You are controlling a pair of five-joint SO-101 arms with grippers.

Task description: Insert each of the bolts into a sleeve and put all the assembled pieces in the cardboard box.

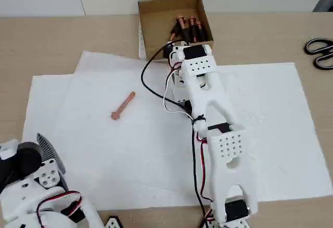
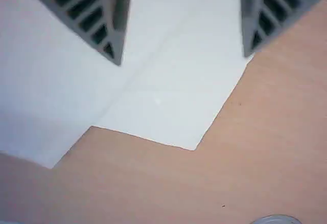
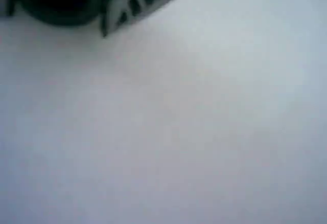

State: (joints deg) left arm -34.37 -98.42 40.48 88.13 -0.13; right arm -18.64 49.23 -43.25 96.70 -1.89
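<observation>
Bolt [image 1: 123, 106] lying on white sheet [image 1: 104, 160] | left end effector [image 2: 181, 55] spread | right end effector [image 3: 108, 10]: cannot tell

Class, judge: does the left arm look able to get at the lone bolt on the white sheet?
Probably yes: the bolt lies alone on the white sheet, the left pincer is open, and the other arm stretches toward the cardboard box, off that path.

pincer [image 2: 181, 52] spread above paper [image 2: 168, 106] corner, table [image 2: 255, 157]
</observation>
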